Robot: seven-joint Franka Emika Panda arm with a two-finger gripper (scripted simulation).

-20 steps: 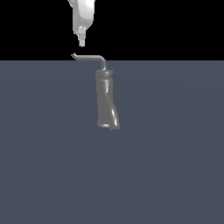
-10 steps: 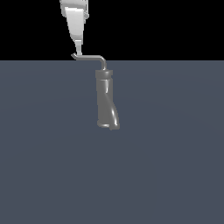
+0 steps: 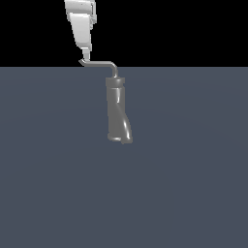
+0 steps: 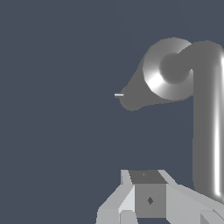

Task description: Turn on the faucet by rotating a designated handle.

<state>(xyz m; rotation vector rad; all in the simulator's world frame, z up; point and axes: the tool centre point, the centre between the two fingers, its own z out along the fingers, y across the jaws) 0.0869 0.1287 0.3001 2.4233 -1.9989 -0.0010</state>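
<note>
The faucet (image 3: pixel 117 111) is a grey twisted upright column with a flared base, standing on the dark grey floor. The handle (image 3: pixel 99 63) is a thin grey rod that runs from the column's top toward the exterior view's left and ends in a small hooked tip. My white gripper (image 3: pixel 86 54) hangs from above, its fingertips right at that hooked tip, and the jaws look shut with nothing held. The wrist view looks down on the faucet's round top (image 4: pixel 173 70), with the handle (image 4: pixel 205 127) running toward my gripper (image 4: pixel 148 177).
The flat dark grey floor (image 3: pixel 184 184) spreads around the faucet. Black background lies behind the gripper. A tiny white mark (image 4: pixel 118 94) shows beside the faucet's base in the wrist view.
My gripper has come down from above and shifted slightly to the exterior view's left, ending at the handle's hooked tip. The handle and faucet have not visibly moved.
</note>
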